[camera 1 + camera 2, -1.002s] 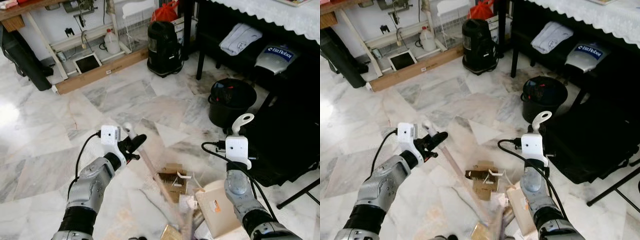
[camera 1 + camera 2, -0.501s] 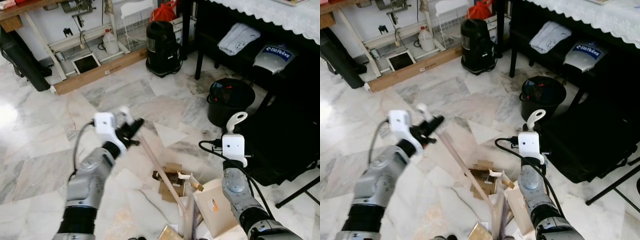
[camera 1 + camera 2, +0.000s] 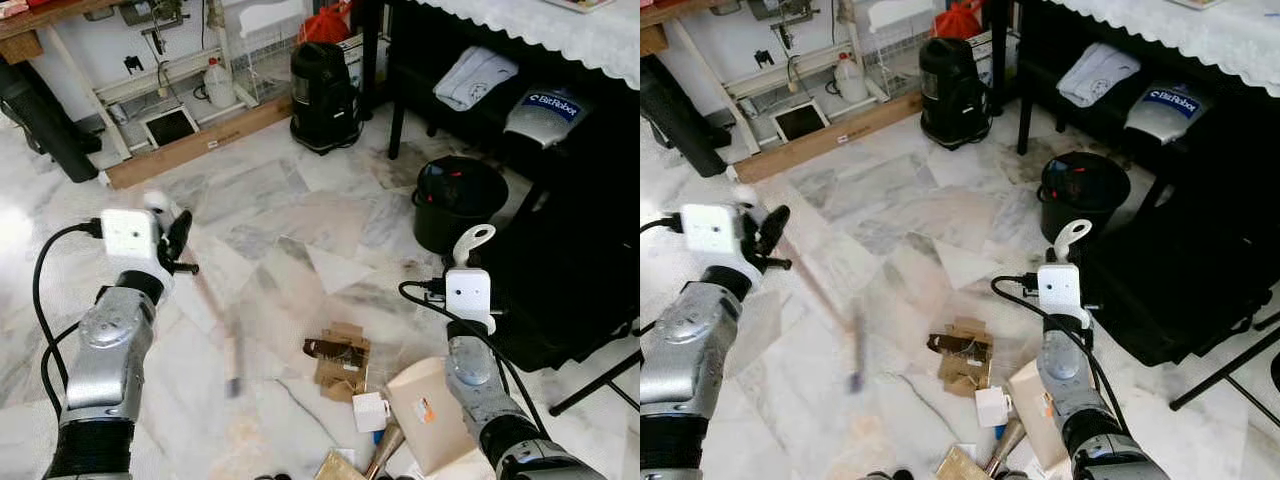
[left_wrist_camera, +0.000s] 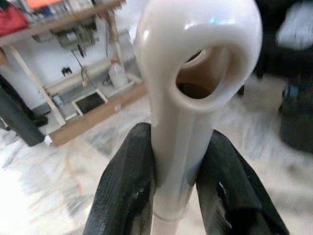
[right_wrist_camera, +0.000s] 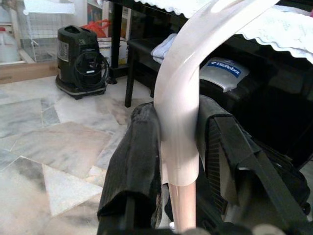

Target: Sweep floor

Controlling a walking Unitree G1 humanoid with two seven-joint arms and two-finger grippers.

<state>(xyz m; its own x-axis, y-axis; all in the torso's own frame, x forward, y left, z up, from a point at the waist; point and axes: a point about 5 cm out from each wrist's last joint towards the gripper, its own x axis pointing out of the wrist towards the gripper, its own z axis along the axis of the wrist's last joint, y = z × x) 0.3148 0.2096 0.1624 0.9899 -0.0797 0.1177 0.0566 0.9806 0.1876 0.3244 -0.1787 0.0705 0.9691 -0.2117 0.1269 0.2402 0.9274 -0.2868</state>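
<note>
The left gripper point(image 4: 177, 196) is held raised at the robot's left side, its black fingers point(image 4: 127, 191) clamped on the white loop-ended handle of a broom point(image 3: 212, 310). In the head views the broom's shaft is seen as a motion-blurred streak slanting down from the gripper to the marble floor point(image 3: 300, 215); its lower end lies left of the debris and apart from it, and its head cannot be made out.

The right gripper point(image 5: 178, 147) is held low at the robot's right, its fingers point(image 5: 134, 161) closed on the white curved handle of a dustpan point(image 3: 430, 415). The hooked top of that handle stands up above the wrist camera block in the head views. The beige pan rests on the floor just in front of the robot, beside the debris.

The debris is gathered between the two arms: a flattened brown cardboard piece point(image 3: 337, 355), a small white box point(image 3: 369, 411) just beside the pan's edge, and further scraps at the lower frame edge that are too cut off to identify.

Beyond the right arm, a black bucket point(image 3: 462, 200) stands on the floor next to a dark table with a lace cloth. A black vacuum point(image 3: 325, 95) stands farther back near the table leg. A long wooden board point(image 3: 200, 140) lies along the far wall under a white-framed bench, with a white jug point(image 3: 222, 83) behind it.
</note>
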